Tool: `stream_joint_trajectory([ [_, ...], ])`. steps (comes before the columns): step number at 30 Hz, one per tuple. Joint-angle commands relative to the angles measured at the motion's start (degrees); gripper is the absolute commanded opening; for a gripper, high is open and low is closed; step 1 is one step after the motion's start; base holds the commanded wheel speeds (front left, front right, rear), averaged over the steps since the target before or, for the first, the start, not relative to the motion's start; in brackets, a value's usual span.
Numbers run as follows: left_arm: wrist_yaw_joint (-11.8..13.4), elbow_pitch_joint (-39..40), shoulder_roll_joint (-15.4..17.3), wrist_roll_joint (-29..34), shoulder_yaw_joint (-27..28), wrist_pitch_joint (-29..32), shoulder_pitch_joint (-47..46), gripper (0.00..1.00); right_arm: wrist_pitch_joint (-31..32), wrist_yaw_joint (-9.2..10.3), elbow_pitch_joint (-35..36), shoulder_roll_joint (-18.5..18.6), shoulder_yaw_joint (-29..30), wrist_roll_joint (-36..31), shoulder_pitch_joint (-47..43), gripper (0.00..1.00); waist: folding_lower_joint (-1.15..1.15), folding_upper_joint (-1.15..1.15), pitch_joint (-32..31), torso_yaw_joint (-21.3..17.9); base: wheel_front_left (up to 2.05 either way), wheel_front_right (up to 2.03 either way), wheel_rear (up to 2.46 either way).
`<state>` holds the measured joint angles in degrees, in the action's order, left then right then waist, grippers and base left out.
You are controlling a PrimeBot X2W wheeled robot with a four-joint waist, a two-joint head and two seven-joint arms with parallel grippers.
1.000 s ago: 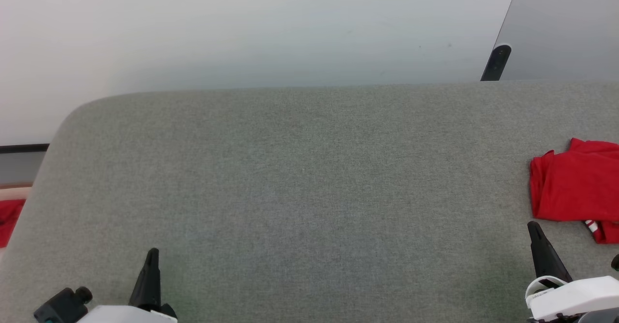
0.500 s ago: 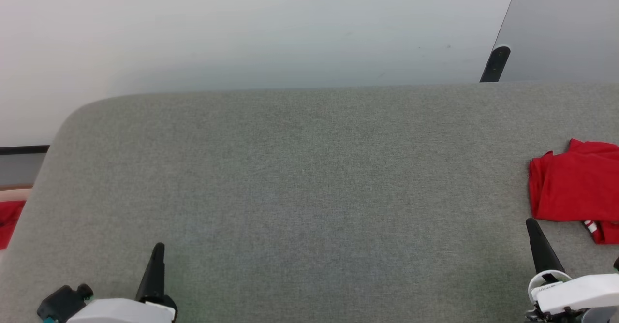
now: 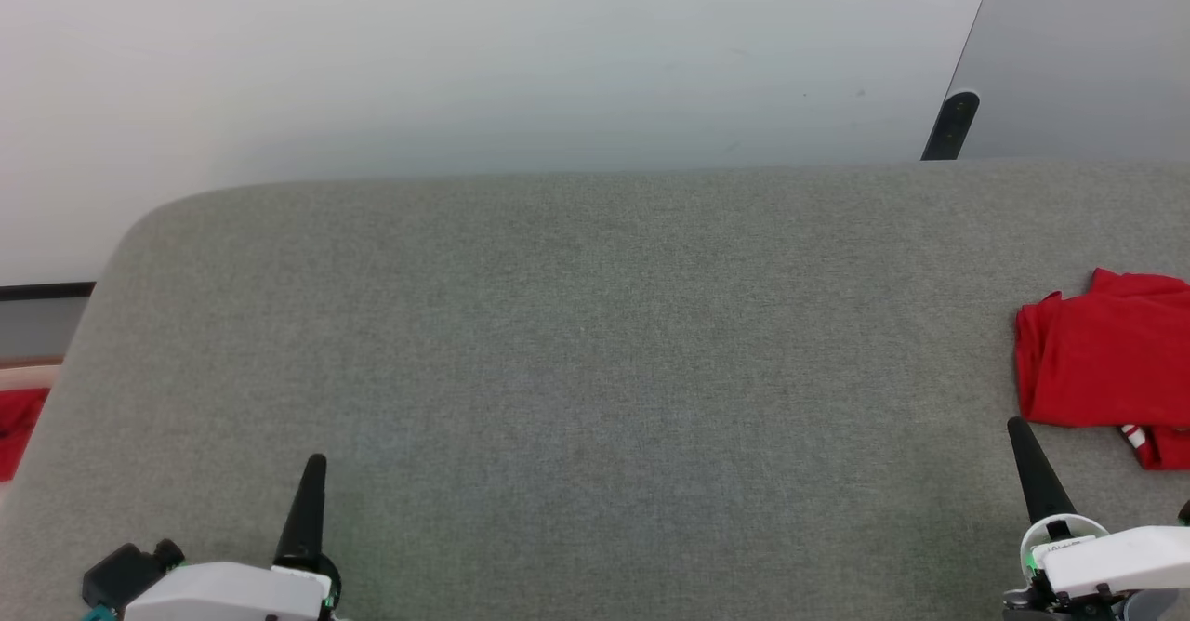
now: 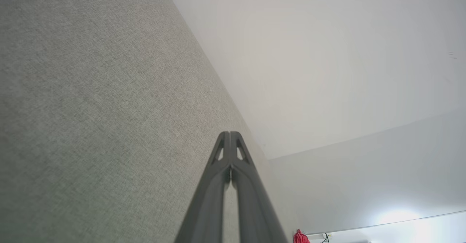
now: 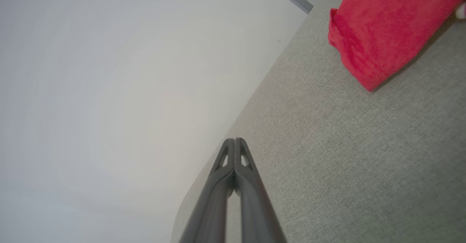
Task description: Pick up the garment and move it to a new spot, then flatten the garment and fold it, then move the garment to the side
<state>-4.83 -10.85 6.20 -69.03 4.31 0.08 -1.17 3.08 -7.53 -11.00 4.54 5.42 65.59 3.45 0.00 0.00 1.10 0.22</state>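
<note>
1. My left gripper (image 3: 316,465) sits low at near left, fingers pressed together, empty, over the grey table (image 3: 595,342).
2. My right gripper (image 3: 1017,428), likewise closed, points up just short of the folded garment (image 3: 1102,370) at the right.

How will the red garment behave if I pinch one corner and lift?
Probably floppy: the garment lies in soft, creased layers, so a corner pinch would likely let the fold fall open. It looks thin and light, judging by its stitched hem. Pushed, it may bunch on the textured grey surface.
</note>
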Motion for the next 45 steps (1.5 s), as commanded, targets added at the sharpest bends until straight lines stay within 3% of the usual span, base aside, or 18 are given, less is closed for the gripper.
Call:
stream_joint_trajectory([
  [1, -0.47, 0.15, 0.05, -1.5, 0.38, 0.32, -1.07, 0.0, 0.32, 0.04, 0.18, -0.05, 0.36, 1.75, 1.23, 0.0, 0.0, 0.0, -0.03, 0.0, 0.0, 0.0, 0.0],
  [45, -2.46, -2.62, -2.76, -19.42, 2.03, 5.41, -4.64, 0.0, 2.94, 0.07, -2.5, -1.44, 1.03, 22.31, 2.7, 0.0, 0.0, 0.0, -0.71, -0.17, 0.0, 0.0, 0.0],
])
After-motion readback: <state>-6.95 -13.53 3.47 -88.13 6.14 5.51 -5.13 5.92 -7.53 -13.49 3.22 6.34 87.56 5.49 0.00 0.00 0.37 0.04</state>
